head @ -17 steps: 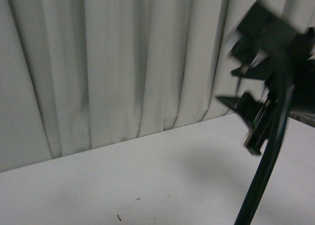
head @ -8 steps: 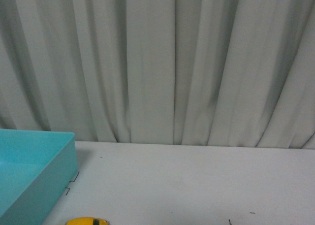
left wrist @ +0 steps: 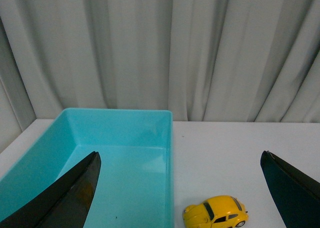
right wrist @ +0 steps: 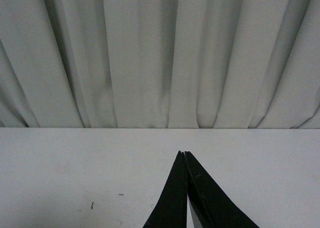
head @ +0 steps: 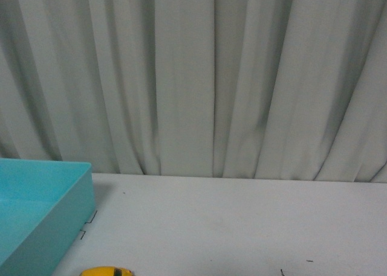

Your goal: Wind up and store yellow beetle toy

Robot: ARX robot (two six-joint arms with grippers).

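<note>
One yellow beetle toy [left wrist: 216, 213] sits just outside the turquoise bin [left wrist: 120, 133].

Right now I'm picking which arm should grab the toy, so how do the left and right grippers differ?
The left gripper is open wide, while the right gripper is shut tight. The left gripper faces the yellow toy car and the blue bin beside it, while the right gripper faces only bare white table. Both are black and hold nothing.
</note>
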